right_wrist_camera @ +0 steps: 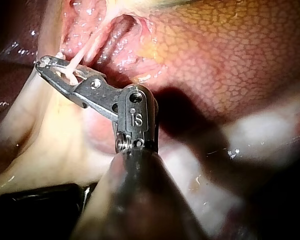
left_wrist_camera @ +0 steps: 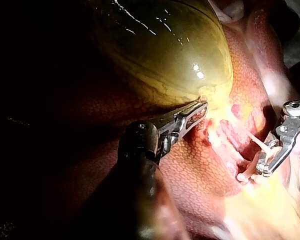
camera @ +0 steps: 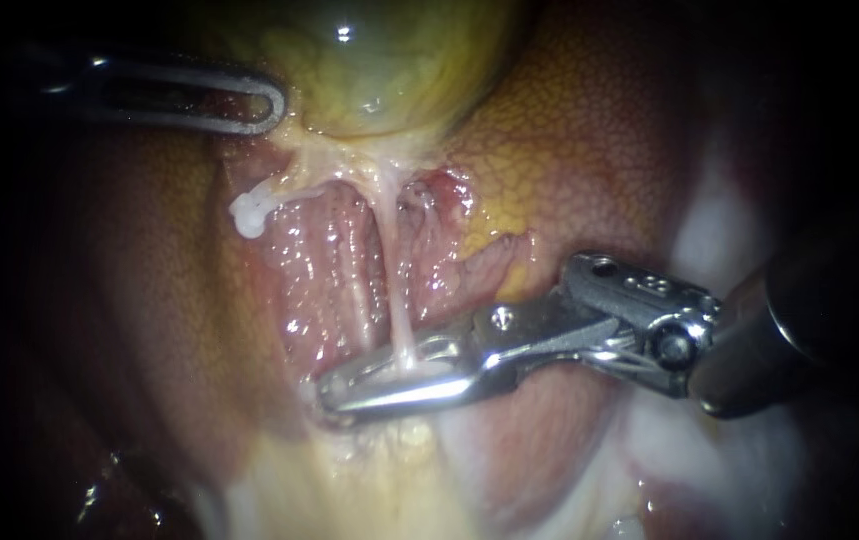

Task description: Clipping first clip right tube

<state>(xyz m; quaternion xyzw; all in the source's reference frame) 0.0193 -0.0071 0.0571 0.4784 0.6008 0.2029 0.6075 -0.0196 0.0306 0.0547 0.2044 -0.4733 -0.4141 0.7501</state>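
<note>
- One gallbladder (camera: 389, 70) at 12 o'clock.
- Two tubes below it: left tube (camera: 269, 195) runs toward 9, right tube (camera: 394, 280) toward 6.
- Two instruments: left instrument (camera: 271, 105) at 10, jaws clenched on gallbladder edge.
- Right instrument (camera: 334, 396) at 5, jaws clamped across right tube's lower end.

It's a surgical bench: a glistening, mottled liver (camera: 589, 150) and a greenish gallbladder (camera: 389, 60) lie brightly lit with darkness all round. The slender steel left instrument (camera: 269, 105) and right instrument (camera: 339, 392) reach in, the right one's jaws pinching a pale tube (camera: 394, 290).
</note>
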